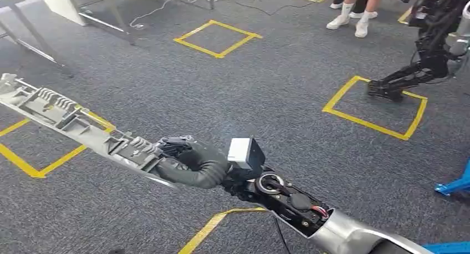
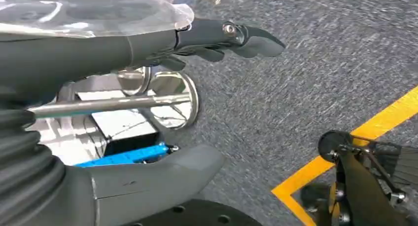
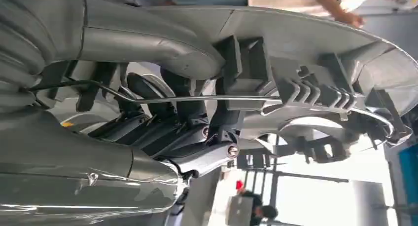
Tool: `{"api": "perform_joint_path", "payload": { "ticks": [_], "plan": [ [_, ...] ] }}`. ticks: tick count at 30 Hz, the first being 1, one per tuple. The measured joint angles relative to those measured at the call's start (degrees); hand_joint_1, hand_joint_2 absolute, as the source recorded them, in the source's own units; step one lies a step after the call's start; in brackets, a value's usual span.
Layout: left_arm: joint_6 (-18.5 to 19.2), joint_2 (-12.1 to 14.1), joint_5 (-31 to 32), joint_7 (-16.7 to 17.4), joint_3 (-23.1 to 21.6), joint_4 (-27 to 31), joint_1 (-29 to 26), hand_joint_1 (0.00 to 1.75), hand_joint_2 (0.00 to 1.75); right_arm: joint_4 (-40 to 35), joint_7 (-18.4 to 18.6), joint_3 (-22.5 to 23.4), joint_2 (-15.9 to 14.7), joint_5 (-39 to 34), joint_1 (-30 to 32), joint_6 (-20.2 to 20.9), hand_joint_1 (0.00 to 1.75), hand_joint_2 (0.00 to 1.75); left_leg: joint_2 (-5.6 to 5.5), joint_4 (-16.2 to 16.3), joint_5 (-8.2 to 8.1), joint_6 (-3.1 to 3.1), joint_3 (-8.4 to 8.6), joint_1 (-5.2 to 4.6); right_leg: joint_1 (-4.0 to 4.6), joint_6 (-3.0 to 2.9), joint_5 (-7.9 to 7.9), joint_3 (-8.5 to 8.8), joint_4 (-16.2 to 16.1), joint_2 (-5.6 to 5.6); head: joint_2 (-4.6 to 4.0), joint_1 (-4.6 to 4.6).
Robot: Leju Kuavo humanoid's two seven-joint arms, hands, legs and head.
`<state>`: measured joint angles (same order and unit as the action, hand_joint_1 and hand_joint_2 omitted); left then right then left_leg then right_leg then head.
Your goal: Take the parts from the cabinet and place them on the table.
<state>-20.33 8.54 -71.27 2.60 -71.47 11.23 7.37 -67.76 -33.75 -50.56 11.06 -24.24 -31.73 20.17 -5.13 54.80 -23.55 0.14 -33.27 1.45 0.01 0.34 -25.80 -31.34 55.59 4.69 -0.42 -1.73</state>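
Right arm: the silver right arm (image 1: 354, 234) is reaching in from the lower right of the head view, carrying a small white box-shaped camera (image 1: 242, 151) at the wrist.
Right hand: the right hand (image 1: 185, 159), with a grey ribbed cover and dark fingers, is grasping the long grey moulded plastic part (image 1: 66, 118) at its near end; in the right wrist view the dark fingers (image 3: 192, 132) are wrapping the ribbed underside of the part (image 3: 315, 63) and the thick grey thumb (image 3: 162, 43) is lying against it.
Part position: the part is hanging in the air above the dark grey carpet floor (image 1: 266, 93), extending from the hand toward the left edge of the head view, over a yellow tape floor marking (image 1: 33, 168).
Left hand: the left hand (image 2: 148, 102) is holding nothing, with fingers (image 2: 246, 38) and thumb (image 2: 162, 171) spread apart above the carpet.
Mid floor: a yellow tape square (image 1: 217, 37) is lying well beyond the part.
Far right: a dark robot (image 1: 432, 49) is standing with one foot inside another yellow tape square (image 1: 377, 107).
Far edge: a person's legs in white socks and shoes (image 1: 354, 15) are standing on the carpet.
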Motion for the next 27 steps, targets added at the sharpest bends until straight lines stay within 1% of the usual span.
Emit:
{"api": "perform_joint_path", "payload": {
  "ticks": [1,2,3,4,5,6,7,8,9,10,11,12,13,14,15,16,17,19,20,21,22,23,24,25,26,27],
  "plan": [
    [0.0,0.0,0.0,0.0,0.0,0.0,0.1,0.0,1.75,0.0,0.0,0.0,0.0,0.0,0.0,0.0,1.75,1.75,-0.58,0.2,0.17,-0.36,-0.36,-0.23,-0.24,-0.17,-0.12,0.48,-0.9,0.93,0.0,0.0],
    [0.0,-0.1,0.0,0.0,0.0,0.0,0.1,0.0,1.75,0.0,-0.1,0.1,-0.2,0.0,0.0,0.0,1.75,1.75,-1.08,0.1,0.38,-0.72,-0.66,0.17,0.08,-0.11,-0.07,0.53,-1.0,0.17,0.0,0.04],
    [0.0,-0.1,0.1,0.0,0.0,0.0,-0.1,0.0,1.75,0.0,-0.1,0.1,-0.2,0.0,0.0,0.0,1.75,1.75,-1.84,-0.2,0.53,-1.17,-0.7,0.45,0.2,-0.28,-0.15,0.5,-1.0,-0.22,0.0,0.02],
    [0.0,-0.1,0.3,0.1,0.0,0.0,-0.2,0.0,1.75,0.0,-0.1,0.1,-0.2,0.0,0.0,0.0,1.75,1.75,-2.38,-0.5,0.79,-1.59,-0.67,0.45,0.22,-0.42,-0.04,0.59,-1.2,-0.72,0.0,0.07],
    [0.0,0.0,0.4,0.2,0.0,0.0,-0.3,0.0,1.75,-0.1,0.0,0.1,-0.2,0.0,-0.1,-0.2,1.75,1.75,-2.96,-0.6,0.88,-1.93,-0.64,0.03,-0.67,-0.76,0.5,1.02,-2.3,-1.64,0.0,0.07],
    [0.1,-0.2,0.5,0.3,0.0,0.0,-0.4,0.0,1.75,-0.1,0.0,0.1,-0.2,0.0,-0.1,-0.2,1.75,1.75,-0.07,0.6,-0.14,-1.86,-1.37,-0.05,-0.49,-0.84,0.85,1.47,-2.9,-2.41,0.0,0.09],
    [0.2,-0.2,0.7,0.2,0.0,0.0,-0.3,0.0,1.75,-0.2,-0.1,0.2,-0.2,0.0,-0.1,-0.3,1.75,1.75,2.42,4.1,-2.51,-1.91,-3.04,-0.12,-0.47,-1.13,1.0,1.45,-3.1,-3.11,0.0,-0.02],
    [0.3,-0.2,1.0,0.1,0.0,0.0,-0.1,0.0,1.75,-0.2,-0.2,0.3,-0.2,0.0,0.0,-0.5,1.75,1.75,3.63,9.0,-4.92,-2.18,-5.35,-0.05,-0.35,-1.15,1.0,1.38,-3.1,-3.85,0.0,-0.06],
    [0.3,-0.2,1.1,-0.2,0.0,0.0,-0.1,0.0,1.75,-0.2,-0.2,0.3,-0.4,0.0,0.2,-0.7,1.75,1.75,4.13,13.9,-6.86,-2.38,-7.64,0.0,-0.24,-1.17,0.96,1.36,-3.0,-4.76,0.0,-0.04],
    [0.3,-0.2,1.3,-0.4,0.0,0.0,0.0,0.0,1.75,-0.2,-0.2,0.3,-0.5,0.0,0.5,-1.0,1.75,1.75,4.34,17.3,-7.83,-2.57,-9.23,0.01,-0.22,-1.19,0.91,1.3,-3.0,-5.62,0.0,-0.04],
    [0.3,-0.3,1.3,-0.5,0.0,0.0,0.0,0.0,1.75,-0.2,-0.1,0.3,-0.7,0.2,0.7,-1.2,1.75,1.75,4.53,18.0,-7.53,-2.73,-9.53,0.04,-0.21,-1.2,0.88,1.28,-3.0,-6.35,0.0,-0.04],
    [0.3,-0.2,1.2,-0.6,0.0,0.0,-0.1,0.0,1.75,-0.2,0.0,0.3,-0.8,0.4,0.9,-1.5,1.75,1.75,4.77,15.8,-5.97,-2.84,-8.32,0.1,-0.22,-1.12,0.79,1.27,-2.9,-7.04,0.0,-0.04],
    [0.3,-0.2,1.2,-0.6,0.0,0.0,-0.1,0.0,1.75,-0.4,0.2,0.3,-0.9,0.5,1.1,-1.6,1.75,1.75,5.09,11.0,-3.55,-2.94,-5.59,0.21,-0.28,-0.99,0.63,1.24,-2.7,-7.62,0.0,-0.04],
    [0.3,-0.1,1.1,-0.6,0.0,0.0,-0.2,0.0,1.75,-0.5,0.4,0.3,-0.9,0.6,1.3,-1.6,1.75,1.75,5.92,5.5,-1.27,-2.95,-2.45,0.25,-0.35,-0.71,0.41,1.19,-2.3,-8.13,0.0,-0.04],
    [0.3,-0.1,1.0,-0.4,0.0,0.0,-0.1,0.0,1.75,-0.7,0.4,0.3,-0.9,0.7,1.3,-1.6,1.75,1.75,8.42,0.5,-0.24,-3.01,0.37,0.17,-0.18,-0.25,0.05,1.17,-1.8,-8.46,0.0,-0.07],
    [0.4,-0.1,1.0,-0.1,0.0,0.0,0.1,0.0,1.75,-1.1,0.3,0.4,-0.9,0.7,1.4,-1.6,1.75,1.75,8.25,0.1,-0.62,-2.4,0.42,-0.44,0.31,0.18,-0.27,0.9,-1.5,-8.75,0.0,-0.07],
    [0.5,-0.1,0.9,0.2,0.0,0.0,0.2,0.0,1.75,-1.1,0.4,0.3,-0.9,1.0,1.5,-1.4,1.75,1.75,7.42,0.1,-0.51,-1.64,0.25,-0.33,0.35,0.3,-0.31,0.97,-1.5,-9.11,0.0,0.26],
    [0.5,-0.1,0.5,0.7,0.0,0.0,0.0,0.0,1.75,-1.1,0.2,0.3,-0.9,1.3,1.6,-0.7,1.75,1.75,6.4,0.4,-0.56,-0.97,-0.08,-0.44,0.36,0.6,-0.37,1.21,-1.5,-10.0,0.0,0.22],
    [0.5,-0.1,0.3,1.0,0.0,0.0,0.0,0.0,1.75,-1.1,0.2,0.2,-0.9,1.3,1.6,-0.5,1.75,1.75,5.86,0.2,-0.38,-0.62,-0.03,-0.31,0.18,0.94,-0.66,1.18,-1.2,-10.42,0.0,0.22],
    [0.5,-0.2,0.1,1.0,0.0,0.0,0.0,0.0,1.75,-1.1,0.1,0.2,-0.8,1.5,1.6,-0.2,1.75,1.75,5.45,0.1,-0.28,-0.36,0.02,-0.14,-0.12,1.37,-1.69,0.91,-0.2,-8.63,0.0,0.24],
    [0.5,-0.2,0.0,1.0,0.0,0.0,0.0,0.0,1.75,-1.1,0.0,0.2,-0.7,1.6,1.6,0.1,1.75,1.75,5.12,0.2,-0.2,-0.04,-0.04,-0.11,-0.28,1.53,-3.75,-0.29,2.6,-6.67,0.0,0.22],
    [0.5,-0.1,-0.2,1.0,0.0,0.0,0.1,0.0,1.75,-1.1,-0.1,0.2,-0.7,1.7,1.6,0.3,1.75,1.75,4.66,0.1,-0.13,0.19,-0.14,-0.12,-0.25,1.66,-6.4,-2.43,7.6,-5.67,0.0,0.26],
    [0.5,-0.1,-0.3,1.0,0.0,0.0,0.1,0.0,1.75,-1.1,-0.1,0.1,-0.7,1.7,1.6,0.5,1.75,1.75,4.11,0.2,-0.1,0.27,-0.23,-0.18,-0.26,1.73,-8.76,-4.91,13.1,-5.24,0.0,0.26],
    [0.5,-0.1,-0.4,1.0,0.0,0.0,0.1,0.0,1.75,-1.1,-0.2,-0.1,-0.7,1.8,1.8,0.7,1.75,1.75,3.41,0.2,-0.07,0.32,-0.26,-0.3,-0.25,1.72,-10.15,-6.85,17.3,-5.11,0.0,0.24],
    [0.5,-0.1,-0.5,1.0,0.0,0.0,0.1,0.0,1.75,-1.0,-0.2,-0.3,-0.7,1.9,1.9,0.7,1.75,1.75,2.71,0.2,-0.04,0.38,-0.25,-0.4,-0.22,1.58,-10.01,-7.62,18.8,-5.04,0.0,0.24],
    [0.5,-0.1,-0.5,1.0,0.0,0.0,0.1,0.0,1.75,-1.0,-0.1,-0.4,-0.7,1.9,1.9,0.7,1.75,1.75,1.95,0.2,-0.03,0.39,-0.24,-0.49,-0.18,1.31,-8.55,-7.01,17.3,-4.95,0.0,0.24]
  ]
}}
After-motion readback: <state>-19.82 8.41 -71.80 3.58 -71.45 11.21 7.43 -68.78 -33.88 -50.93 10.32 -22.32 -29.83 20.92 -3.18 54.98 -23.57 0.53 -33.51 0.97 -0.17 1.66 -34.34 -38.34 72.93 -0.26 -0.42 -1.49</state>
